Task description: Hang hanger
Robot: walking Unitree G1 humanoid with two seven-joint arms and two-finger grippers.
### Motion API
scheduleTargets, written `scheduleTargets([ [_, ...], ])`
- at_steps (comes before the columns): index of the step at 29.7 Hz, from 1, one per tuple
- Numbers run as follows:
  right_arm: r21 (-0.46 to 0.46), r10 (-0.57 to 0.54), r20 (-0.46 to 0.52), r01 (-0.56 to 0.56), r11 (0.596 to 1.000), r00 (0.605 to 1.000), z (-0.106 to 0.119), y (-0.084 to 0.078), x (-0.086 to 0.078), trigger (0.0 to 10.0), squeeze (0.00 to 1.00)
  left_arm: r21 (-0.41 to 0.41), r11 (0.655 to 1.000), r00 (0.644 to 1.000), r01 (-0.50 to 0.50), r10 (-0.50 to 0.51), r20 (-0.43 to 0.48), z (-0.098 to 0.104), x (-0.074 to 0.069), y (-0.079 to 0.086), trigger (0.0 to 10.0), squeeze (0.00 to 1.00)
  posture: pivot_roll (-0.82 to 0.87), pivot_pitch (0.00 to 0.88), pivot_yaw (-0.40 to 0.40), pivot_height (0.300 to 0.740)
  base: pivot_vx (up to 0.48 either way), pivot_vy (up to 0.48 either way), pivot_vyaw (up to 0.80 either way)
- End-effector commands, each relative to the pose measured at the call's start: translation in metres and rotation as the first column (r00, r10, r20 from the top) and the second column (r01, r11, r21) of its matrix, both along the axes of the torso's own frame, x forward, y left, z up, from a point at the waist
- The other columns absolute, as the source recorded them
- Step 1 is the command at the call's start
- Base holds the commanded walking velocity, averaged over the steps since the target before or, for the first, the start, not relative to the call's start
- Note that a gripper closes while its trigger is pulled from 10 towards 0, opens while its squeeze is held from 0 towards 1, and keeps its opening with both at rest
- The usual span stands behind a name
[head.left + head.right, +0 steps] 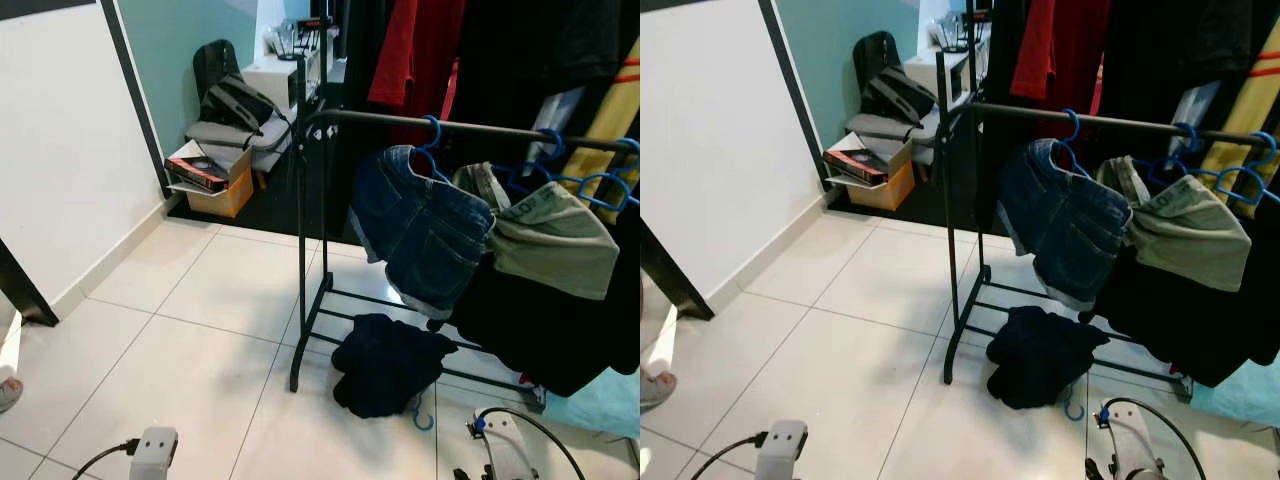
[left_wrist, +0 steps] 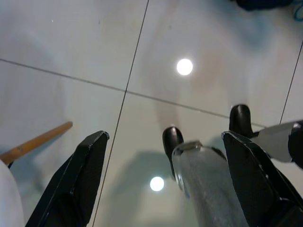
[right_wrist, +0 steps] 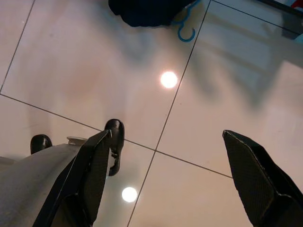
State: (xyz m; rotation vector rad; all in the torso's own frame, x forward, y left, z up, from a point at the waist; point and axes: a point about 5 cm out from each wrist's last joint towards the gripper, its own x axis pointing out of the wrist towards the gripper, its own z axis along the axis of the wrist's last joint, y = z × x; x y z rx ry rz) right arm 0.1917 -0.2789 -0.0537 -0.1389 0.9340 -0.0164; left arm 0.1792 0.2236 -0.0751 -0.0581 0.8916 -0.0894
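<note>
– What do we see in front of us?

– We see a black clothes rack [image 1: 305, 250] standing on the white tiled floor [image 1: 200, 320]. Its top bar [image 1: 480, 130] runs off to the right, and blue hangers [image 1: 585, 180] hook over it. Denim shorts [image 1: 420, 230] hang from one, and a pale green garment [image 1: 550, 240] hangs just to their right.

– Where is the hanger we need?

– It lies on the floor near us, at the foot of the rack. A dark piece of clothing [image 1: 390, 362] is bunched on it, so we only see its blue hook [image 3: 185, 29] poking out on the near side.

– What are our grippers doing?

– Both hang low above the tiles. The left gripper [image 2: 165, 175] has its two black fingers spread wide with nothing between them. The right gripper [image 3: 175, 175] is spread wide too, and holds nothing. The hook is well ahead of it.

– Anything else around?

– Far off on the left, by the teal wall [image 1: 185, 40], sits a cardboard box [image 1: 215, 175] with a black bag [image 1: 232, 100] behind it.
</note>
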Motion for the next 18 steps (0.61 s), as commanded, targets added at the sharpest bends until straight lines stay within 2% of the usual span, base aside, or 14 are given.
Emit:
scheduleTargets([
  [1,0.021,-0.026,0.034,0.026,0.999,0.999,0.001,-0.001,0.000,10.0,0.00,-0.011,1.000,1.000,-0.005,0.005,0.001,0.002,0.003,0.000,10.0,0.00,-0.10,0.000,0.029,0.740,0.000,-0.454,0.00],
  [3,0.052,-0.044,0.103,0.039,0.998,0.994,0.002,0.004,0.003,10.0,0.00,-0.034,0.999,1.000,-0.003,0.003,0.006,0.003,0.004,0.002,10.0,0.00,-0.10,0.000,0.027,0.740,0.000,-0.450,0.00],
  [5,0.056,-0.046,0.121,0.040,0.998,0.992,0.003,0.005,0.005,10.0,0.00,-0.040,0.999,1.000,-0.003,0.003,0.005,0.003,0.003,0.003,10.0,0.00,-0.10,0.000,0.027,0.740,0.000,-0.450,0.00],
  [6,0.070,-0.053,0.143,0.043,0.997,0.988,0.004,0.008,0.007,10.0,0.00,-0.043,0.999,1.000,0.004,-0.004,0.007,0.002,0.005,-0.001,10.0,0.00,-0.10,0.000,0.026,0.740,0.000,-0.450,0.00],
  [11,0.080,-0.053,0.172,0.039,0.996,0.984,0.006,0.010,0.012,10.0,0.00,-0.050,0.999,1.000,0.011,-0.011,0.010,0.003,0.008,-0.006,10.0,0.00,-0.10,0.000,0.026,0.740,0.000,-0.450,0.00],
  [18,0.096,-0.028,0.260,0.003,0.995,0.965,0.020,0.011,0.031,10.0,0.00,-0.054,0.998,1.000,0.018,-0.017,0.011,0.003,0.009,-0.008,10.0,0.00,-0.11,0.000,0.027,0.740,0.000,-0.450,0.00],
])
